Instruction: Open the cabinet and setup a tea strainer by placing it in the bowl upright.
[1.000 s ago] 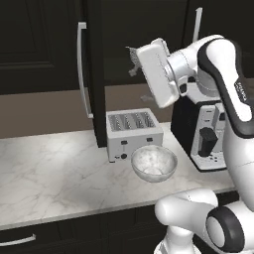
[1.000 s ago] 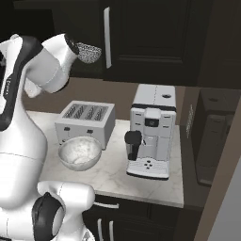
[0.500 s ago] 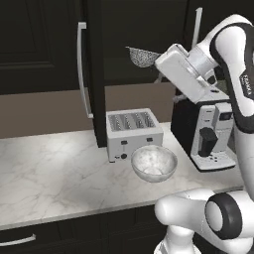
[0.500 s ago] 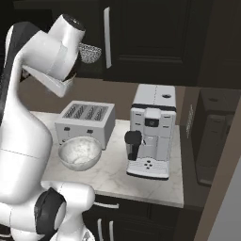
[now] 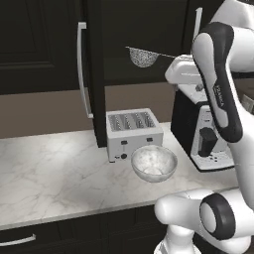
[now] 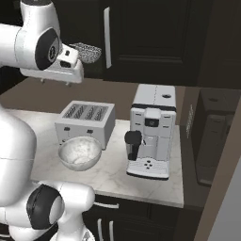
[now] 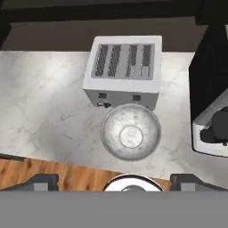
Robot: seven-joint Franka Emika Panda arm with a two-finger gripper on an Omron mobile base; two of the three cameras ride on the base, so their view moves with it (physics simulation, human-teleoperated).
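Honestly just one word readable here. The white arm (image 5: 218, 94) has small dark lettering along its side at the right of the left base view, and it reads FRANKA.

A white marble counter (image 5: 54, 168) carries a toaster (image 5: 134, 133), a frosted glass bowl (image 5: 154, 162) just in front of it, and a coffee machine (image 6: 151, 132) beside them
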